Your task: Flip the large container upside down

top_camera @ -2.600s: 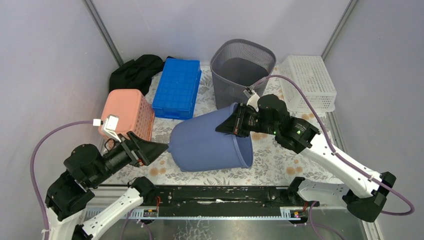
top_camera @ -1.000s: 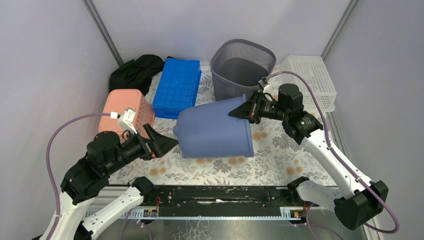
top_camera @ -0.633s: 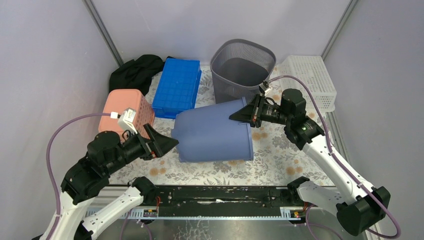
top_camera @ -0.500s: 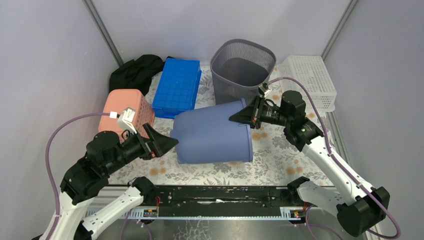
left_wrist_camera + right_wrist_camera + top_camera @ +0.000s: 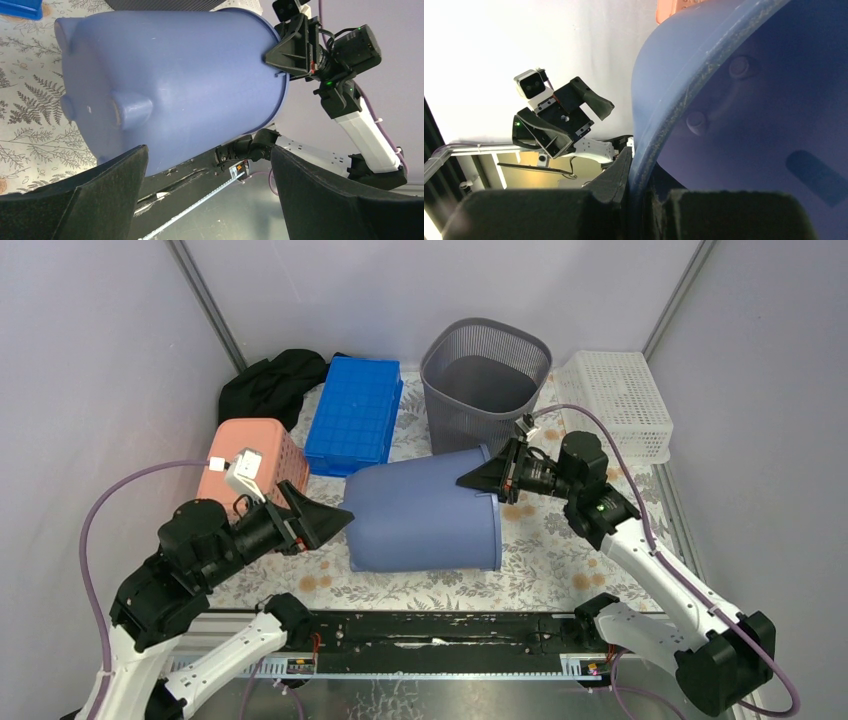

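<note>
The large container [image 5: 420, 520] is a blue plastic bucket held on its side above the floral tabletop, mouth to the right and base to the left. My right gripper [image 5: 478, 480] is shut on the top of its rim; in the right wrist view the rim [image 5: 659, 125] runs between the closed fingers, right gripper [image 5: 639, 167], with the bucket's inside beyond. My left gripper [image 5: 325, 520] is wide open just left of the bucket's base, apart from it. The left wrist view shows the bucket's outer wall [image 5: 170, 75] ahead of the left gripper [image 5: 208, 150], with nothing between the fingers.
A grey mesh bin [image 5: 487, 375] stands just behind the bucket. A blue crate [image 5: 353, 415], a pink basket [image 5: 255, 465] and a black cloth [image 5: 270, 385] lie at the back left. A white basket [image 5: 615, 405] sits at the back right.
The right gripper has shifted a little right and back with the rim, keeping the bucket on its side. The left gripper has edged up toward the bucket's base.
</note>
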{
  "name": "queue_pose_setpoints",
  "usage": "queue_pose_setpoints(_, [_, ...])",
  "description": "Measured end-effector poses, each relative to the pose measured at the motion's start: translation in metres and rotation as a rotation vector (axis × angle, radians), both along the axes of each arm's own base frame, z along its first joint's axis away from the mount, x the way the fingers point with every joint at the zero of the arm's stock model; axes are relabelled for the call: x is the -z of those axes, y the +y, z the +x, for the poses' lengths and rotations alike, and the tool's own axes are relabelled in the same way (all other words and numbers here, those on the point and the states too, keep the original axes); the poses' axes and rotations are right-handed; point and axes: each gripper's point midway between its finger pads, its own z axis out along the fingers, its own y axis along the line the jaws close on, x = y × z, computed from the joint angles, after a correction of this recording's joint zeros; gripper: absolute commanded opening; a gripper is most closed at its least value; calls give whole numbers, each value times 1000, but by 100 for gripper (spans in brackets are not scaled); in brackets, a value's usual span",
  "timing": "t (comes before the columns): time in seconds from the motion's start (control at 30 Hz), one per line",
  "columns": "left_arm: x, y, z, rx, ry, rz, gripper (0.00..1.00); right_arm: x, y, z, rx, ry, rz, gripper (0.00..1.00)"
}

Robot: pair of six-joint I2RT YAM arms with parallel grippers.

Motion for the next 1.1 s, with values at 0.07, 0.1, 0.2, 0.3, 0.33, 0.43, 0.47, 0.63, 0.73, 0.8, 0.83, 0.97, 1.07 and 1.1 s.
queue_pose_setpoints(0.07, [-4, 0, 0, 0, -8, -6, 100, 0, 2, -1, -5, 2, 13, 0])
queue_pose_setpoints(0.1, [-7, 1, -1, -1, -14, -10, 100, -1, 3, -2, -8, 1, 21, 0])
queue_pose_setpoints(0.2, [-17, 3, -2, -5, -37, -26, 100, -4, 6, -5, -20, 1, 39, 0])
queue_pose_setpoints(0.3, [-29, 6, -4, -12, -67, -40, 100, -6, 11, -9, -34, -1, 61, 0])
queue_pose_setpoints(0.33, [-33, 7, -5, -14, -76, -43, 100, -6, 12, -11, -37, -2, 67, 0])
queue_pose_setpoints(0.43, [-43, 10, -7, -17, -102, -55, 100, -5, 17, -15, -50, 1, 90, 0])
queue_pose_setpoints(0.47, [-45, 11, -7, -17, -107, -58, 100, -4, 18, -16, -51, 3, 97, 0])
queue_pose_setpoints(0.63, [-50, 13, -8, -19, -121, -63, 100, -1, 26, -18, -52, 8, 132, 0])
queue_pose_setpoints(0.73, [-52, 13, -9, -20, -125, -65, 100, 1, 32, -19, -52, 7, 153, 0])
queue_pose_setpoints(0.8, [-55, 14, -10, -20, -130, -69, 100, 2, 37, -19, -55, 6, 169, 0])
queue_pose_setpoints(0.83, [-56, 14, -10, -20, -133, -70, 100, 2, 39, -19, -56, 8, 175, 0])
queue_pose_setpoints(0.97, [-60, 15, -12, -19, -144, -75, 100, 2, 49, -16, -59, 5, 211, 0])
queue_pose_setpoints(1.07, [-63, 16, -13, -19, -151, -80, 100, 2, 56, -15, -54, -4, 247, 0])
queue_pose_setpoints(1.1, [-64, 16, -13, -19, -153, -81, 100, 3, 58, -14, -52, -6, 258, 0])
